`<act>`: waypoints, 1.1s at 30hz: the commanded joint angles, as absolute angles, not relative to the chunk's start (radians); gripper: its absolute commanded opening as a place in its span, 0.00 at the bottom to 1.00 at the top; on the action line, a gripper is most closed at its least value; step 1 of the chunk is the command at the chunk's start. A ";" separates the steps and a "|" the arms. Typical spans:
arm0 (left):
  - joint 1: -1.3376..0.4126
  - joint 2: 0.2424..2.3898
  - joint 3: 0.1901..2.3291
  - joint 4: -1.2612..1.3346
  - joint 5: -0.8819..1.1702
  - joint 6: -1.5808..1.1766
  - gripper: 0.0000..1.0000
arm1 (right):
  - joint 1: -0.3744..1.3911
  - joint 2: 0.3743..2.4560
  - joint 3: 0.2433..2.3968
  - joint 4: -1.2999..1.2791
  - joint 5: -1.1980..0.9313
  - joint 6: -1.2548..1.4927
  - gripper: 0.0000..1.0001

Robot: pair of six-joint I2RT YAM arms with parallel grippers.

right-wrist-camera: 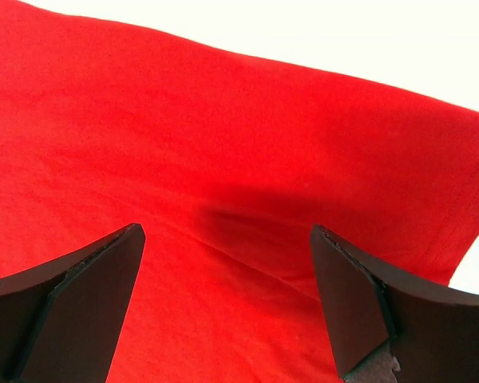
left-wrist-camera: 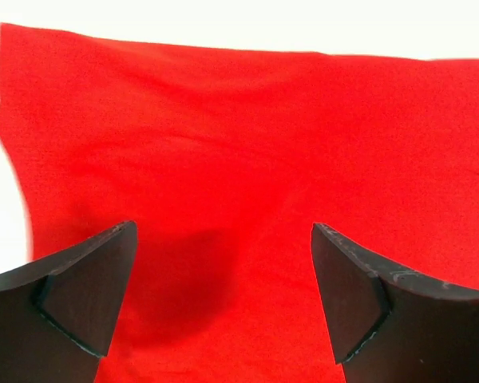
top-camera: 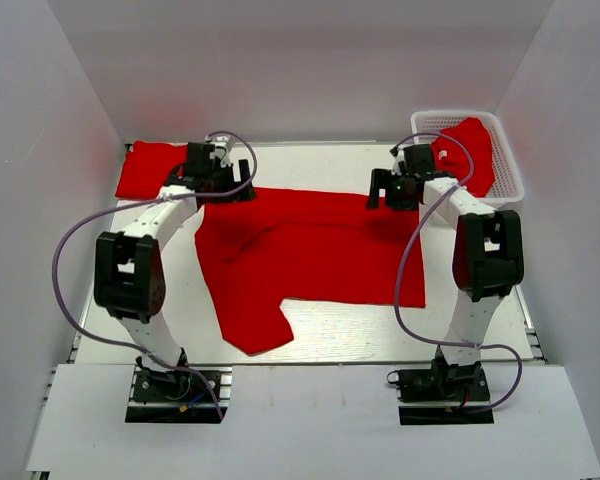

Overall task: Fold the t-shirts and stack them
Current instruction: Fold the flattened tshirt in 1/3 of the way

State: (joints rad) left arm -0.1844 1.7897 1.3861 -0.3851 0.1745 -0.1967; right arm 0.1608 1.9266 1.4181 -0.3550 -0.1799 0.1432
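Note:
A red t-shirt (top-camera: 310, 255) lies spread on the table's middle, one sleeve pointing toward the near edge. My left gripper (top-camera: 223, 188) is open above its far left corner; the cloth (left-wrist-camera: 223, 159) fills the left wrist view between the fingers. My right gripper (top-camera: 387, 192) is open above its far right corner; the cloth (right-wrist-camera: 223, 175) shows a soft crease there. A folded red t-shirt (top-camera: 150, 168) lies at the far left. Another red t-shirt (top-camera: 468, 150) lies crumpled in the basket.
The white lattice basket (top-camera: 508, 160) stands at the far right corner. White walls enclose the table on three sides. Purple cables loop beside both arms.

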 commanded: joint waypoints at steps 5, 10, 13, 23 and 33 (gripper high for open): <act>-0.193 1.733 1.126 -0.127 0.570 -0.293 1.00 | 0.160 1.904 1.388 -0.347 -0.163 0.146 0.90; -0.193 1.779 1.059 -0.112 0.638 -0.293 1.00 | 0.152 1.908 1.374 -0.342 -0.129 0.158 0.90; -0.193 1.779 1.002 -0.112 0.611 -0.302 1.00 | 0.150 1.919 1.376 -0.354 -0.103 0.167 0.90; -0.183 1.827 0.962 -0.121 0.581 -0.302 1.00 | 0.150 1.917 1.368 -0.368 -0.058 0.190 0.90; -0.183 1.662 1.192 -0.377 0.283 -0.279 1.00 | 0.155 1.813 1.405 -0.408 -0.074 0.170 0.90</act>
State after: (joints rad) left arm -0.1867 1.7844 1.1042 -0.2817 0.4221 -0.2920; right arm 0.1566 1.9015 1.3769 -0.3859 -0.0738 0.1780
